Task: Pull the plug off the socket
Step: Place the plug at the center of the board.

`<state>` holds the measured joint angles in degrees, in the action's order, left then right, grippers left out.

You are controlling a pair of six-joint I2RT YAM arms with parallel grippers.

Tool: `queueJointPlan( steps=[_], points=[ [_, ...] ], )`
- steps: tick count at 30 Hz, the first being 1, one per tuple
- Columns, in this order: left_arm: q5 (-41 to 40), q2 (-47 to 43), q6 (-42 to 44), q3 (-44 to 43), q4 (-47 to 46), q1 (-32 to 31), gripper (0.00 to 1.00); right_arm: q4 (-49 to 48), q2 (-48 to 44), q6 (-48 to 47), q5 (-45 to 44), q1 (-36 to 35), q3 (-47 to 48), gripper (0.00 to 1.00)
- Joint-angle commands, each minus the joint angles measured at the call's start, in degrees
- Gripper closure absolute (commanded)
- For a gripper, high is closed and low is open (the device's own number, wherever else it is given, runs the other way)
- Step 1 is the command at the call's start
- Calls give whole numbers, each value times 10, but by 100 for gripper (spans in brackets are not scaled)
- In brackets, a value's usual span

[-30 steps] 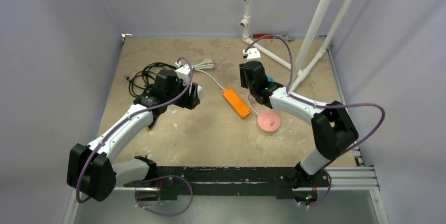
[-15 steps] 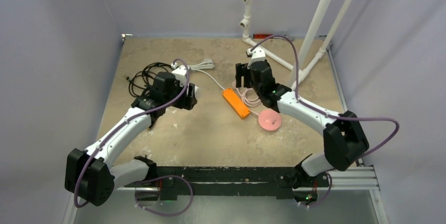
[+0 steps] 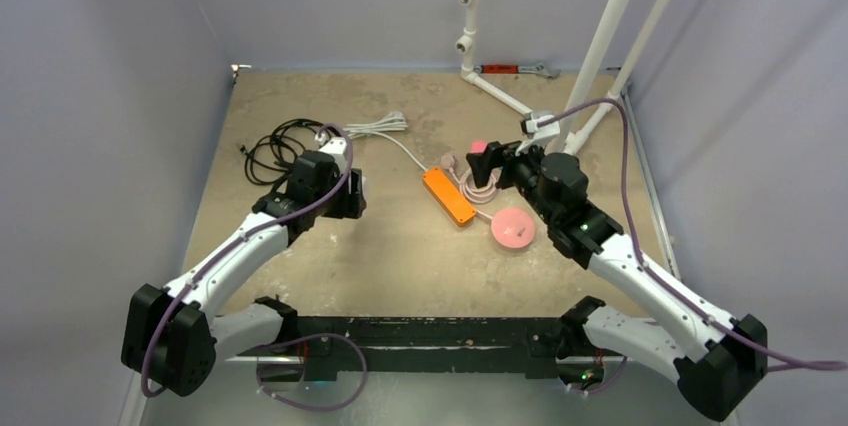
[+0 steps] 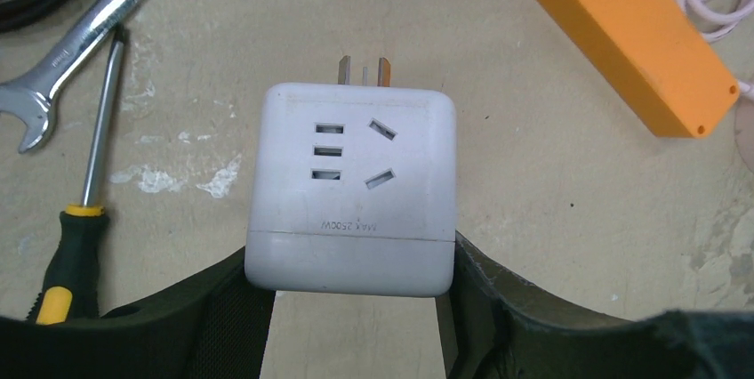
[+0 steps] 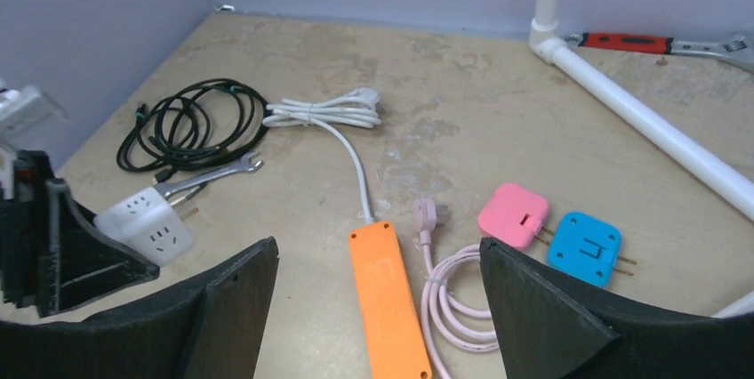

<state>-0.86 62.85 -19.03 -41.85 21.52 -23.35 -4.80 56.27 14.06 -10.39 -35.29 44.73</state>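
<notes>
- The long orange plastic power strip [image 5: 387,299] lies mid-table, with the pale pink plug [image 5: 430,213] loose at its one o'clock, seemingly freed.
- The right gripper [image 5: 378,254] gapes empty above them; the left gripper [image 4: 356,259] clamps the white cube adapter [image 4: 351,188], out of the way.

The right gripper [image 3: 500,160] has swung from over the far end of the socket [image 3: 447,196] toward the right edge of the table [image 3: 400,256], and its jaws are now spread wide. The pink plug [image 5: 429,213], hidden before, lies uncovered beside the socket, seemingly unplugged. The left gripper [image 3: 348,192] has drawn the white cube adapter [image 4: 351,188] slightly nearer the near edge.
</notes>
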Motion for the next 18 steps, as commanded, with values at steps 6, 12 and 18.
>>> queueJointPlan(
  steps=[6,12,18],
  points=[
    [23,84,-25,5,-5,2,91,19,-111,11,-34,4,-91,6],
    [41,131,-18,-1,-3,2,75,15,-125,41,-34,11,-128,3],
    [33,122,-22,1,-2,2,39,34,-147,57,-49,13,-142,1]
  ],
)
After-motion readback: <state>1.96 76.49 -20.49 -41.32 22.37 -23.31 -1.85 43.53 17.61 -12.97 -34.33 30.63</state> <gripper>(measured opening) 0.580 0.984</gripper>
